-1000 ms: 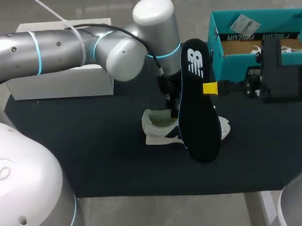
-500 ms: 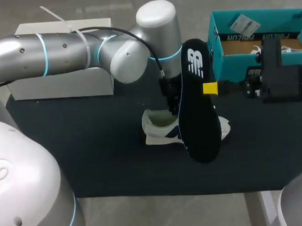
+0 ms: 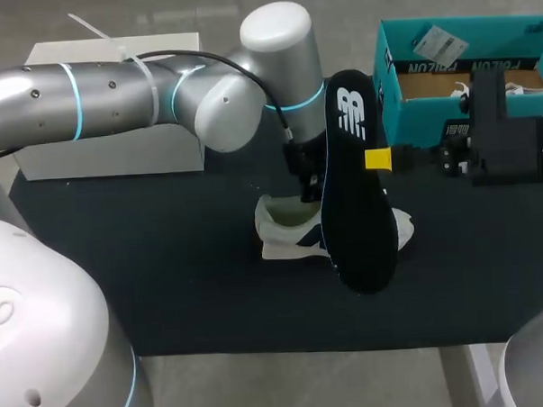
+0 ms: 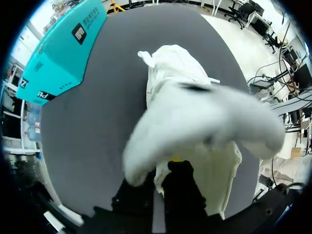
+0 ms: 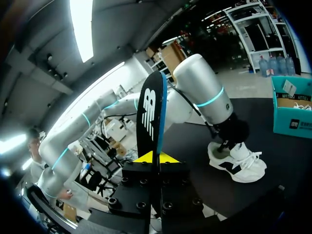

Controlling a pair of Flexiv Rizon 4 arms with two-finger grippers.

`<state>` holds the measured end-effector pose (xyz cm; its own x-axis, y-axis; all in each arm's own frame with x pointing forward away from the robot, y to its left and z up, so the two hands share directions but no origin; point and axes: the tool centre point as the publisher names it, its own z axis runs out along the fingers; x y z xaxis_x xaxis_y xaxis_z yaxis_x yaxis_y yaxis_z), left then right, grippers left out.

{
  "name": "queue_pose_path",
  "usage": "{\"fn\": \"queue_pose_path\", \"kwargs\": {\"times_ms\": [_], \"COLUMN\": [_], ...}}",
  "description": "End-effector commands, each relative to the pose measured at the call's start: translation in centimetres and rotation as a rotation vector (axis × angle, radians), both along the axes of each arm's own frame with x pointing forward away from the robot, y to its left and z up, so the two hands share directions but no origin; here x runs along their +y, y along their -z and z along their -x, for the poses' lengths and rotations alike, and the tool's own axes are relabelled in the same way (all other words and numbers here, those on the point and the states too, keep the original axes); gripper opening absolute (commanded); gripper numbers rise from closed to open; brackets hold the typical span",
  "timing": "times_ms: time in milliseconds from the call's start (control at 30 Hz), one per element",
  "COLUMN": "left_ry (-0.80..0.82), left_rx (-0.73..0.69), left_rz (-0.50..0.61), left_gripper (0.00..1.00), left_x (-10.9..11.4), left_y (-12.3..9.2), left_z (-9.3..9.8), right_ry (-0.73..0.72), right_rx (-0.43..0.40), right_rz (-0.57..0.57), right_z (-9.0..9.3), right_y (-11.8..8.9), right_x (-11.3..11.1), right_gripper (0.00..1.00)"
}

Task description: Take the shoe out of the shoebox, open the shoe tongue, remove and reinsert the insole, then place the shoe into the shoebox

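Pinching the insole (image 3: 357,191) by its two faces, near one side edge, between the yellow tips, the right tool (image 5: 156,157) holds it upright at centre frame in the head view. The logo end points toward the top of the frame, and the sole hangs over the shoe (image 3: 291,230). The shoe lies on its sole on the dark tabletop (image 3: 166,262) just below centre, with its opening at the left and its toe toward the right, partly hidden behind the insole. The left tool (image 3: 309,186) comes down at the shoe's opening. The left wrist view shows white upper material crowding right against it, and it has just closed on the upper. The teal shoebox (image 3: 418,118) stands at the upper right, well apart from the shoe.

The insole is out, so the step in hand looks like putting it back. To do it well:

- **Alignment:** the insole runs top to bottom in the frame while the shoe runs left to right, so the right arm probably has to turn it to match the shoe's length.
- **Entry:** tip the forefoot end down and slide it in at a shallow angle toward the toe.
- **Support:** the left tool should steady the shoe and hold the opening wide, with the tongue out of the way.
- **Risk:** the shoe could slide or the insole could buckle, so push slowly and seat the heel last.
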<state>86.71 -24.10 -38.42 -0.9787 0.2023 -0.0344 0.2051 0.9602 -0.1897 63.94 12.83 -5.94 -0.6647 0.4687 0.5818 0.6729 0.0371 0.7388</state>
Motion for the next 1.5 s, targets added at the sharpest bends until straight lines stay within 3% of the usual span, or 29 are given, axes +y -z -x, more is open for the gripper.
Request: {"fn": "queue_pose_path", "kwargs": {"times_ms": [33,200,233,333,467,600,767,967,1167,1500], "left_ry": [0.19,0.54,0.64,0.91,1.176,1.387,1.673,1.814,1.851,1.831], "left_rx": [0.013,0.034,0.093,0.202,0.318,0.288,0.15,0.113,0.095,0.133], "left_rz": [0.017,-0.077,-0.054,-0.124,-0.141,-0.13,-0.123,-0.064,-0.063,-0.17], "left_gripper": [0.0,0.0,0.0,0.0,0.0,0.0,0.0,0.0,0.0,0.0], "left_x": [0.6,0.3,0.3,0.3,0.6,1.4,2.5,2.0,1.6,0.8], "left_y": [-3.0,-5.2,-5.5,-5.4,-5.5,-6.4,-7.3,-7.7,-8.1,-6.3], "left_z": [-0.1,-0.2,-0.3,-0.4,-1.2,-2.4,-3.6,-4.5,-4.6,-5.1], "right_ry": [0.013,0.013,0.013,0.013,0.013,0.013,0.013,0.013,0.013,0.013], "right_rx": [-0.003,-0.003,-0.003,-0.003,-0.003,-0.003,-0.003,-0.003,-0.003,-0.003], "right_rz": [0.0,0.0,0.0,0.0,0.0,0.0,0.0,0.0,0.0,0.0], "right_z": [0.7,0.7,0.7,0.7,0.7,0.7,0.7,0.7,0.7,0.7], "right_y": [0.0,0.0,0.0,0.0,0.0,0.0,0.0,0.0,0.0,0.0], "right_x": [0.3,0.3,0.3,0.3,0.3,0.3,0.3,0.3,0.3,0.3], "right_gripper": [0.0,0.0,0.0,0.0,0.0,0.0,0.0,0.0,0.0,0.0]}}
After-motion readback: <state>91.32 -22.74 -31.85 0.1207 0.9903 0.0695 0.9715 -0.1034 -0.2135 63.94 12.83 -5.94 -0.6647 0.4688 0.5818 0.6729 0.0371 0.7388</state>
